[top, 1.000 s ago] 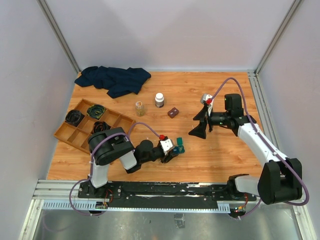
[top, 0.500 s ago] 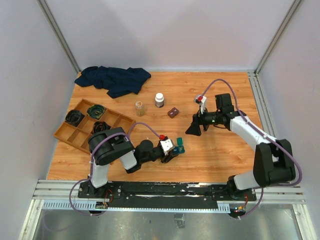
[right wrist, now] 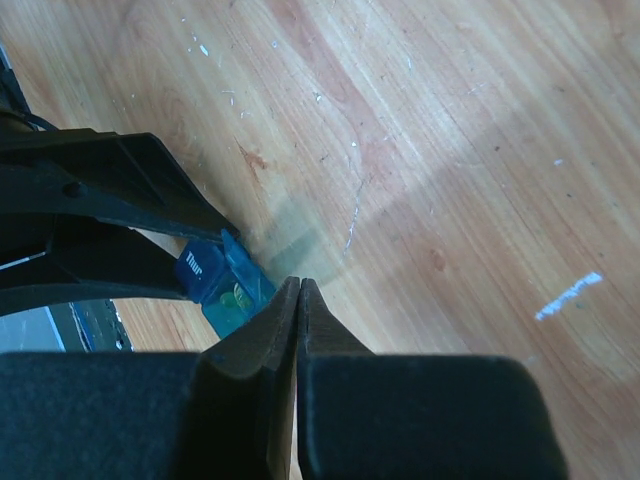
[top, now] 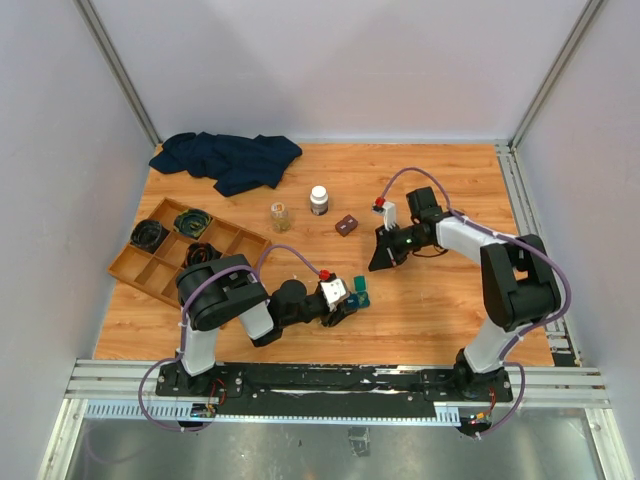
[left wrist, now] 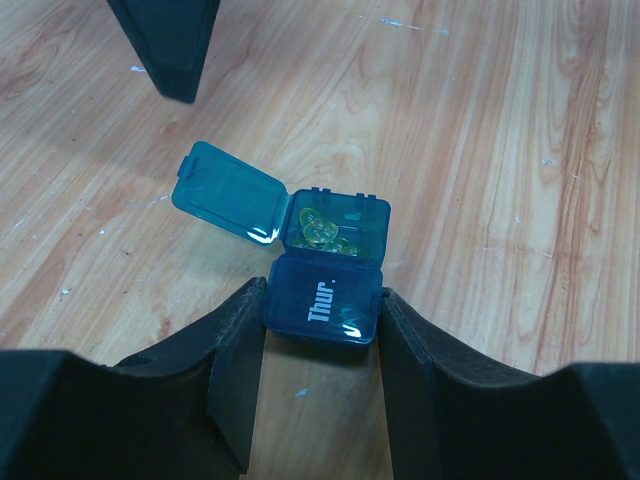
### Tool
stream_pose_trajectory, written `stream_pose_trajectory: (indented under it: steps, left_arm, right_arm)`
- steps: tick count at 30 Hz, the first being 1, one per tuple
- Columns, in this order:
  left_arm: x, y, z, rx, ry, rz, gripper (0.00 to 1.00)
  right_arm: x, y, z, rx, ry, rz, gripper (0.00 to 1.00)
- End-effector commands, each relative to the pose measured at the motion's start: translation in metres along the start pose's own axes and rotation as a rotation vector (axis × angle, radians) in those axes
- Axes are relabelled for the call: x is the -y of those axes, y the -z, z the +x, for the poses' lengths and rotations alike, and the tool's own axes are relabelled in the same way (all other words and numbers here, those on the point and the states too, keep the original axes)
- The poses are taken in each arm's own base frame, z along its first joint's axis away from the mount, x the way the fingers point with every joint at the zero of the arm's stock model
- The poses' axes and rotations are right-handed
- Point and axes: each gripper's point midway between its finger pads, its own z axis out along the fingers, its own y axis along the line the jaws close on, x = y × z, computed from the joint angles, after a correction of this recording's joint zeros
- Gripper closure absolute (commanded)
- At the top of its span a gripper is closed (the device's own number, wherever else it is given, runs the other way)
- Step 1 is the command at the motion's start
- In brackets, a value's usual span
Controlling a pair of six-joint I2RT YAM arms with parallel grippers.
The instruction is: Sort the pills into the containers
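Top view only: both arms at once. The left claw [top: 343, 300] lies low near the table's 6 o'clock edge, and the right claw [top: 378, 262] hangs tip-down just beyond it, toward 1 o'clock.
Left wrist view only: the lettering and contents of the teal case [left wrist: 325, 305]. One flap reads "Thur", another flap lies open toward 10 o'clock, and yellow translucent pills [left wrist: 320, 232] sit in the uncovered compartment between them.
Right wrist view only: the right claw's two fingers seen pressed flat together. The teal case shows past their tips at 10 o'clock, between black fingers.
Left claw: clamped on the teal case, one finger against each side of the "Thur" flap. The case rests on the table.
Right claw: closed and holding nothing, its tip near the case but apart from it.
Table: orange-brown wood-grain boards [top: 450, 300], with pale scuffs and flecks in the wrist views.
On the table: a dark blue cloth [top: 225, 160] bunched at 11 o'clock. A wooden tray [top: 160, 270] at 9 o'clock has dark round items in its far compartments. Near the centre stand a white-capped bottle [top: 319, 199], a small clear jar [top: 280, 216] and a small brown box [top: 346, 225].
Room: plain pale grey-lilac walls [top: 330, 70] on three sides, and metal rails [top: 330, 378] along the near edge under the arm bases.
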Motion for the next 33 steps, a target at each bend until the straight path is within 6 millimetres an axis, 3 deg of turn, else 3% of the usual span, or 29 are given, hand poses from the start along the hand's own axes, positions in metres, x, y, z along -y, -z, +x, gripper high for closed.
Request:
stream_pose_trajectory:
  steps: [1, 12, 25, 33]
  left_arm:
    - [0.006, -0.003, -0.004, 0.015, -0.028, 0.026, 0.92]
    - [0.006, -0.003, -0.005, 0.017, -0.025, 0.029, 0.92]
    - [0.005, -0.004, -0.003, 0.011, -0.022, 0.024, 0.92]
    - [0.005, -0.004, -0.002, 0.005, -0.018, 0.022, 0.92]
  right_arm:
    - [-0.004, -0.010, 0.006, -0.066, -0.015, -0.030, 1.00]
    - [-0.019, -0.026, 0.019, -0.136, -0.001, -0.120, 0.99]
    - [-0.051, -0.023, 0.018, -0.159, 0.085, -0.238, 0.99]
    - [-0.060, -0.015, 0.020, -0.179, 0.141, -0.254, 0.99]
